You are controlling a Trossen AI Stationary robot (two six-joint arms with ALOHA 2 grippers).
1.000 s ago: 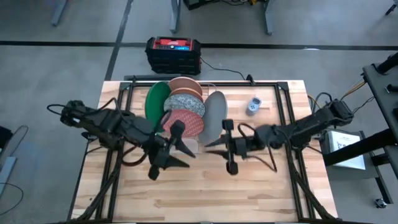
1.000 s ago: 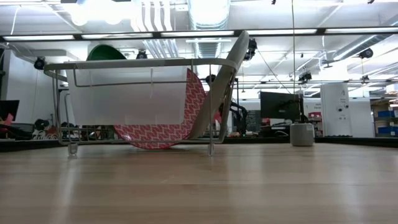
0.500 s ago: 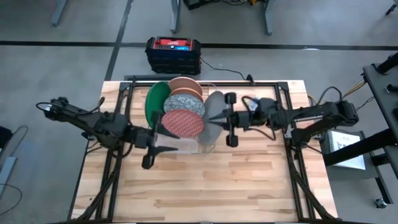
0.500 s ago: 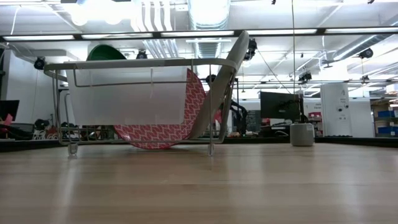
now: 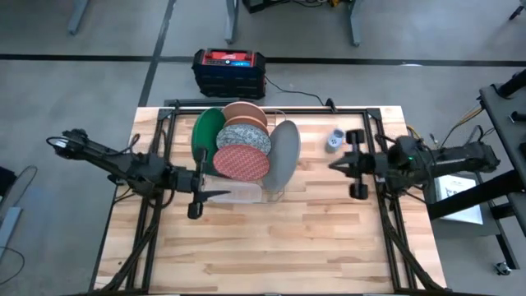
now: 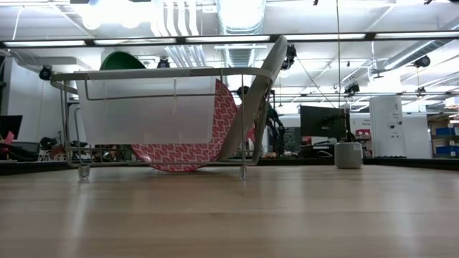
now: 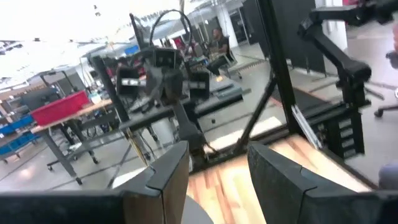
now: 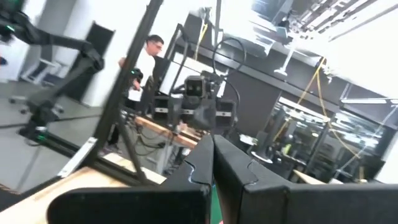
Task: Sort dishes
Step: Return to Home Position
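Left claw (image 5: 215, 194), open beside the rack (image 6: 143, 73), and right claw (image 5: 335, 164), nearly closed, hold nothing. The plates (image 5: 242, 162) look stiff, slick, breakable: take them by the rim.

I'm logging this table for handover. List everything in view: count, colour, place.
Table: one, light wood, under it all.
Wire rack: one, silver, back middle of the table.
Clear tray: one, at the rack's front.
Green plate: one, dark green, rack's left end.
Salmon-pink plates: two, rack's back.
Speckled plate: one, white with dark specks, before the pink ones.
Red plate: one, patterned, rack's front.
Grey plate: one, leaning at the rack's right end.
Gadget: one, grey-blue, right of the rack.
Box: one, black and red, on the floor beyond the table.
Left pincer: dark, open, by the rack's left front.
Right pincer: dark, shut, near the gadget.
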